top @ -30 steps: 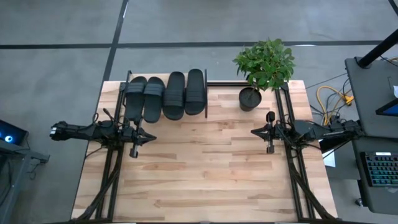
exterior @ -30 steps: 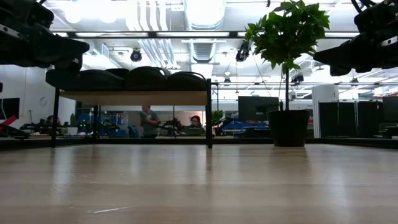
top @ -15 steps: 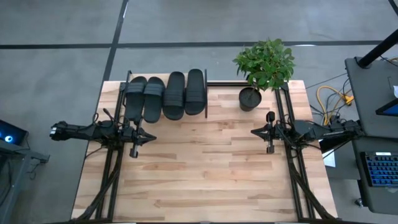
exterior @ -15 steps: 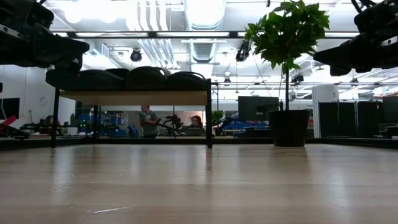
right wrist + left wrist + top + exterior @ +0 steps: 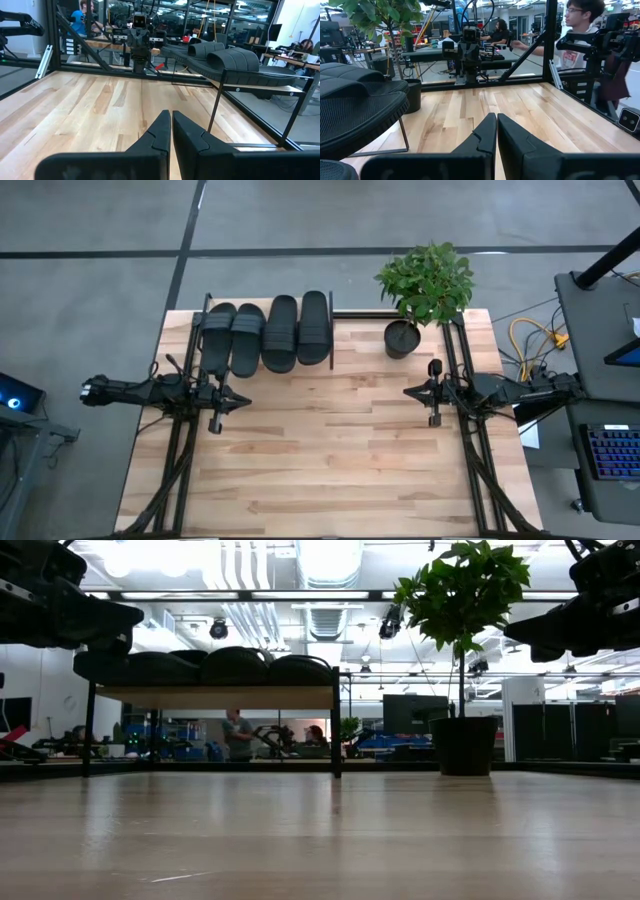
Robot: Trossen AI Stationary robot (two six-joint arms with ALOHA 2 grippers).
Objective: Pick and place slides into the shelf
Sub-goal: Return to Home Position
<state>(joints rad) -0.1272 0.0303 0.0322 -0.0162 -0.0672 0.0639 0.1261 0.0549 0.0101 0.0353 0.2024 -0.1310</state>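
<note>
All four slides point(image 5: 265, 332) sat on the shelf point(image 5: 215, 697) at the table's point(image 5: 330, 470) back-left corner. Left gripper point(image 5: 496, 120) and right gripper point(image 5: 170, 117) hung by the side edges, pinched closed, empty. The left pair looked crowded, so a bump might've tipped one off.

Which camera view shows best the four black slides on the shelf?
The high view: all four slides lie side by side on the shelf. The low view shows only their humped tops; the left wrist view, parts up close; the right wrist view, some side-on.
</note>
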